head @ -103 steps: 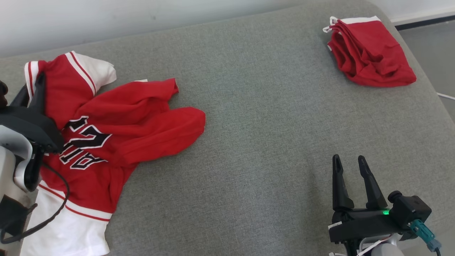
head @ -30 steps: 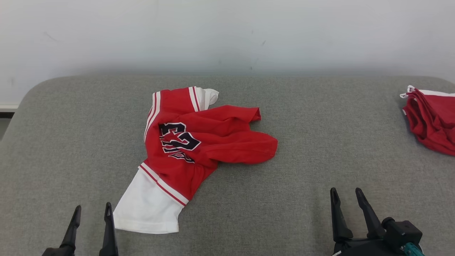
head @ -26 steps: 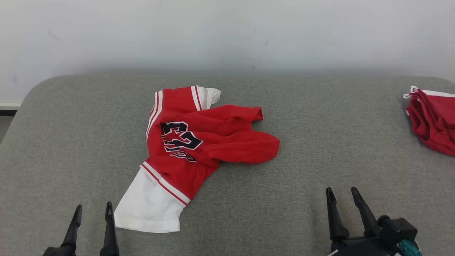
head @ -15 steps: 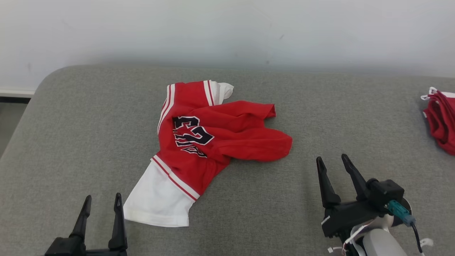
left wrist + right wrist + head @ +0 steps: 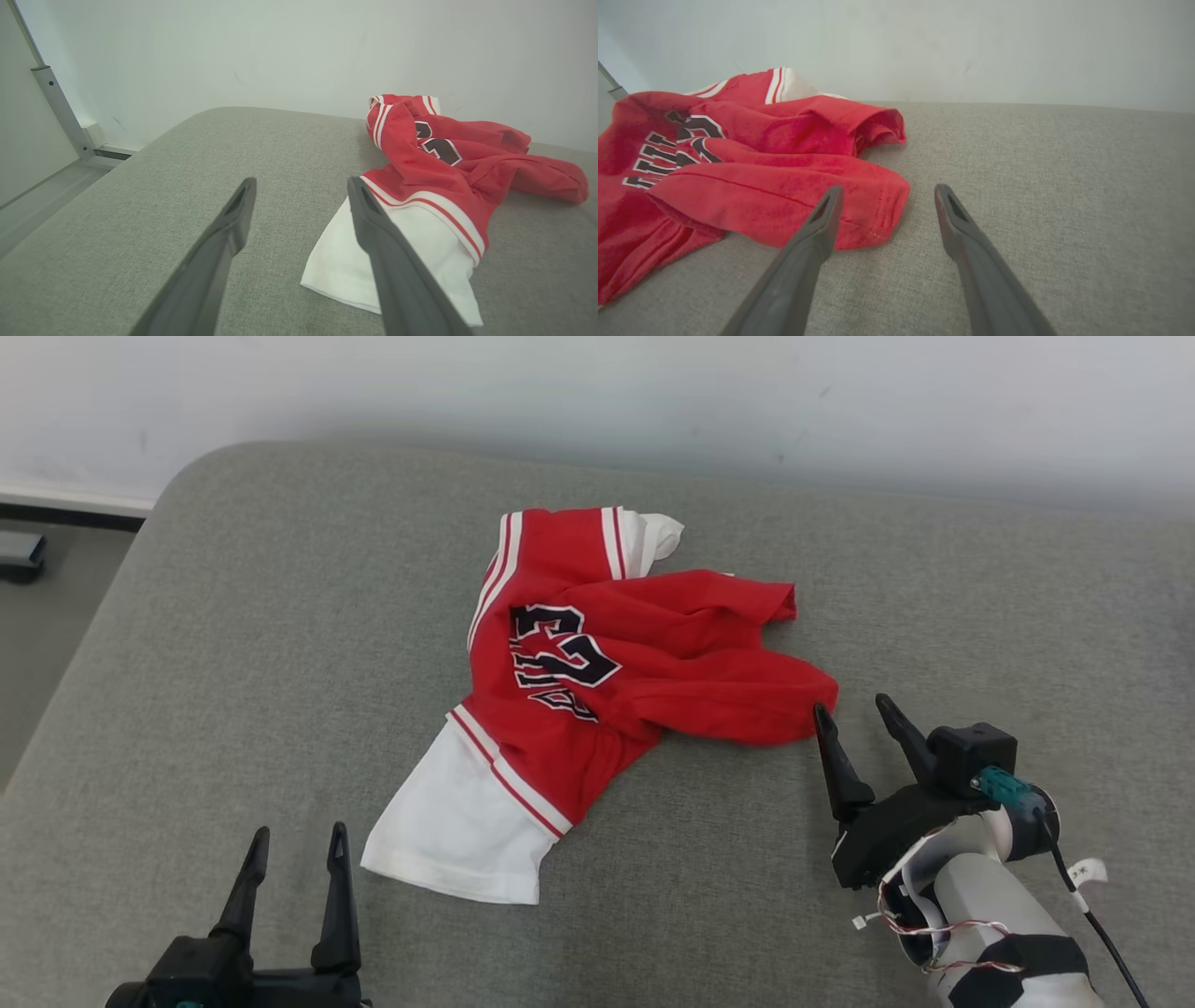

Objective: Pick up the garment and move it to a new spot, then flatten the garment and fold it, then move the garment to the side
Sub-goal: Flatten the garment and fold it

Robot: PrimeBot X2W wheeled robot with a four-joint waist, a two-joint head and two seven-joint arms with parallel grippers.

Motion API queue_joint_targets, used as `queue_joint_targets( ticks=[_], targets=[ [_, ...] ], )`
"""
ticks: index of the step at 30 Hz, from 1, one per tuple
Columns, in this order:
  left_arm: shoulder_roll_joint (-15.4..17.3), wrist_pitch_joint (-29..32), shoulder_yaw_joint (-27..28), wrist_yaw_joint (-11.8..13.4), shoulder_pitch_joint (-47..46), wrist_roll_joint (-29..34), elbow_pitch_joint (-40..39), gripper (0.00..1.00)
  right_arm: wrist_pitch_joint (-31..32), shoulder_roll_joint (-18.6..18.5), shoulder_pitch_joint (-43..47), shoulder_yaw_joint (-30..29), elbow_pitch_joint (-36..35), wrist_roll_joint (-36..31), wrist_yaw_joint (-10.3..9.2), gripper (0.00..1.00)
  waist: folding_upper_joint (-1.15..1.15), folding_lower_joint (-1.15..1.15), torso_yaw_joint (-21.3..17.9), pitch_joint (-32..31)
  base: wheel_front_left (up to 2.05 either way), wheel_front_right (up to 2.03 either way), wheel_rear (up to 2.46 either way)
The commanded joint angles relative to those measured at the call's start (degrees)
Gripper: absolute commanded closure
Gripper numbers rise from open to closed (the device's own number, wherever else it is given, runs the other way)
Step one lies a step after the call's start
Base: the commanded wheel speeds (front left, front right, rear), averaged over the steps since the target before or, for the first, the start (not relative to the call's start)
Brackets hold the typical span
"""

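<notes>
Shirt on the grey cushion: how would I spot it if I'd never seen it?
Find the wide grey cushion against the pale wall. Near its middle lies a crumpled shirt, beside the open right claw. Unlike the plain cushion and dark claw, it is bright red with white sleeves and black letters.

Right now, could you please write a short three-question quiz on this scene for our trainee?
1. True or false: the right gripper is shut on the red and white jersey.
2. Which part of the jersey lies nearest the left gripper? A. its white end B. the black lettering C. the red fold
3. Which gripper has a fingertip right at the edge of the jersey's red fold?
Key: 1. False: it is open and holds nothing. 2. A. 3. The right gripper.
</notes>
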Motion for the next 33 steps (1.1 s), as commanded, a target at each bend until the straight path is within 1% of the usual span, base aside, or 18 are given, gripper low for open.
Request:
queue_joint_targets(
  ticks=[1, 7, 12, 13, 14, 15, 18, 20, 26, 33],
  targets=[
    [-0.32, -0.19, -0.12, -0.3, -0.53, 0.08, 0.03, 0.0, -0.03, -0.05, -0.89, 0.33, 1.01, 0.61, -0.15, 0.0, -0.01, 0.0, 1.09, 1.05, 0.0, 0.0, 0.0],
    [-0.77, -0.19, -0.54, -0.42, -1.81, 0.07, 0.55, 0.0, -0.26, 0.17, -4.71, 1.8, 8.82, 1.85, -0.15, 0.0, -0.01, 0.0, 2.45, 2.42, 0.0, 0.0, 0.0],
    [-0.99, -0.19, -0.78, -0.72, -3.08, -0.11, 1.2, 0.0, -0.6, 0.66, -6.73, 2.79, 13.36, 3.26, -0.15, 0.0, -0.01, 0.0, 3.23, 3.18, 0.0, 0.0, 0.0],
    [-1.01, -0.19, -0.83, -0.76, -3.28, -0.05, 1.31, 0.0, -0.7, 0.65, -7.04, 3.07, 13.97, 3.58, -0.15, 0.23, -0.01, 0.0, 3.34, 3.29, 0.0, 0.0, 0.0],
    [-1.03, -0.19, -0.85, -0.8, -3.48, 0.01, 1.44, 0.0, -0.79, 0.65, -7.32, 3.32, 14.52, 3.94, -0.15, 0.52, -0.01, 0.0, 3.42, 3.36, 0.0, 0.0, 0.0],
    [-1.03, -0.19, -0.78, -0.84, -3.65, -0.01, 1.56, 0.0, -0.89, 0.73, -7.53, 3.61, 14.97, 4.2, -0.15, 1.0, -0.01, 0.0, 3.47, 3.41, 0.0, 0.0, 0.0],
    [-1.05, -0.19, -0.61, -0.91, -3.82, 0.16, 1.95, 0.0, -0.94, 0.92, -8.05, 4.56, 15.79, 4.96, -0.15, 1.0, -0.01, 0.0, 3.42, 3.38, 0.0, 0.0, 0.0],
    [-1.05, -0.19, -0.35, -0.77, -3.65, 0.29, 2.06, 0.0, -1.02, 0.57, -8.11, 5.0, 14.93, 5.37, -0.15, 1.0, -0.01, 0.0, 3.19, 3.07, 0.0, 0.0, 0.0],
    [-1.08, -0.19, 1.09, -0.84, -1.46, 0.22, 2.49, 0.0, -1.0, -2.08, -3.39, 3.6, 5.09, 4.76, -0.15, 1.0, -0.01, 0.0, 0.54, 0.9, 0.0, 0.0, 0.0],
    [-1.17, -0.19, 1.81, -0.81, 0.47, 0.05, 2.63, 0.0, -1.0, -4.75, 6.16, 0.7, -8.89, 3.85, -0.15, 1.0, -0.01, 0.0, -3.66, -1.78, 0.0, 0.0, 0.0]
  ],
)
